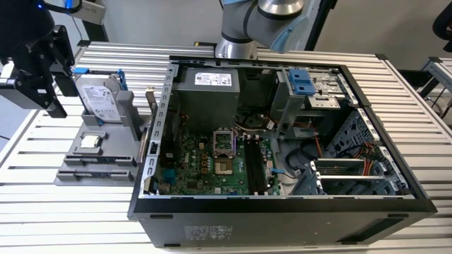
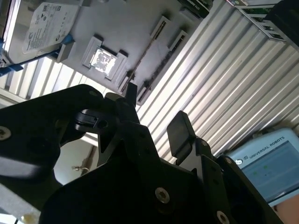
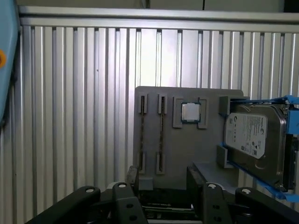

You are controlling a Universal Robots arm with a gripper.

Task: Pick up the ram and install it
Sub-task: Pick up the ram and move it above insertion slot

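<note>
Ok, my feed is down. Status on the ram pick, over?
Tool open, empty, near the grey holder. Ram on edge in the holder slots, not gripped. Nothing seen between them.

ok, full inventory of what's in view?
ram: 2, look dark seen edge-on, standing in slots of the holder tray
processor chip: 1, silver, in the tray's square recess
hard drive: 1, silver with blue rails, at one end of the tray
holder tray: 1, grey, on the table at the exterior view's left of the PC case
PC case: 1, black, side open
motherboard: 1, green, inside the case
power supply: 1, grey, inside the case
table: 1, slatted aluminium
robot arm: 1, silver and blue, behind the case
gripper: 1, black, open, empty, near the tray
</note>
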